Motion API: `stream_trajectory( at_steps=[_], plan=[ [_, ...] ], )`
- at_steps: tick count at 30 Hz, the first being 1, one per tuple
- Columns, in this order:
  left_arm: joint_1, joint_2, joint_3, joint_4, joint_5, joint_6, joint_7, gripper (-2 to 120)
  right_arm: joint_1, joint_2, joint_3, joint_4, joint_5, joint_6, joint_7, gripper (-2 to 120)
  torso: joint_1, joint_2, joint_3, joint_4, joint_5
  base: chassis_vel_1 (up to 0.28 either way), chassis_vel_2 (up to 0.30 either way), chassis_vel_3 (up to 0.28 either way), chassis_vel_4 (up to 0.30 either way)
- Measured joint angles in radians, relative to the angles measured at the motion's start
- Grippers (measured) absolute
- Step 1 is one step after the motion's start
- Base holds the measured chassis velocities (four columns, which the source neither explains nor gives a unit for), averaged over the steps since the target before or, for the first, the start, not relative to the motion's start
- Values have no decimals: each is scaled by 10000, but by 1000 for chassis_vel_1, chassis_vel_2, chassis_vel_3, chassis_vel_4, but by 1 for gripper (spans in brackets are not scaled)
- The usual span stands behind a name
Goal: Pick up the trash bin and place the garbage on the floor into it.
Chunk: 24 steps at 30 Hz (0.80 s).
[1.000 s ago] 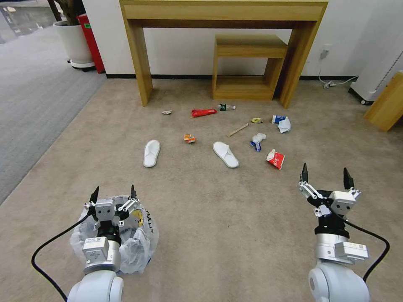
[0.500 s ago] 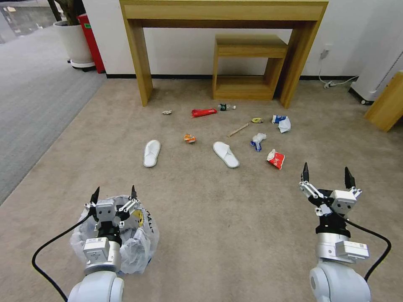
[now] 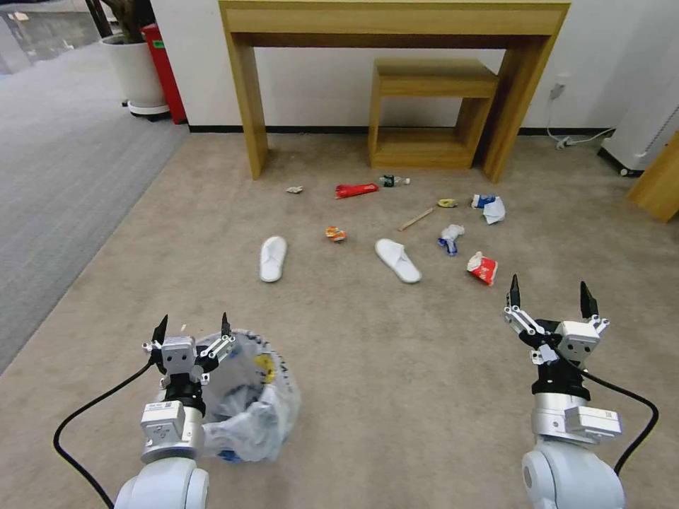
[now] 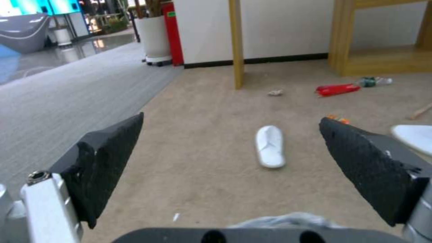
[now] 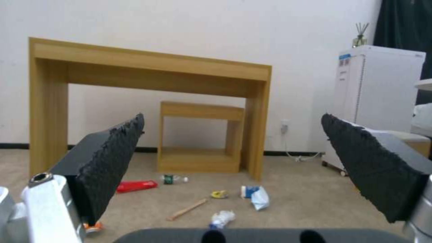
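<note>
The trash bin (image 3: 247,403), lined with a crinkly translucent bag, stands on the beige floor (image 3: 368,367) just right of my left gripper (image 3: 192,326), which hovers open and holds nothing. My right gripper (image 3: 548,291) is open too, held above bare carpet. The garbage lies ahead: two white slippers (image 3: 273,258) (image 3: 397,260), a red wrapper (image 3: 356,190), an orange wrapper (image 3: 335,233), a small bottle (image 3: 392,181), a wooden stick (image 3: 416,219), a tissue (image 3: 450,237) and a red packet (image 3: 482,268). In the left wrist view, one slipper (image 4: 270,145) shows between the fingers.
A wooden desk (image 3: 396,21) with a low wooden shelf (image 3: 431,106) under it stands against the far wall. Grey ribbed carpet (image 3: 56,177) runs along the left, with a white planter (image 3: 138,71). Wooden furniture (image 3: 658,184) and a white cabinet (image 5: 378,101) stand at the right.
The whole head picture has shifted right, so the camera has moved. The bin now sits farther right of my left gripper. Both grippers stay open.
</note>
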Motion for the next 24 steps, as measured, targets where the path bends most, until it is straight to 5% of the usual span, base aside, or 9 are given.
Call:
stream_trajectory(
  at_steps=[24],
  plan=[
    [-88,0,-9,189,-35,-6,-10,100,99,65,5,-262,-27,222,-231,100,0,0,0,-2,1,25,19,-24,-27]
  ],
)
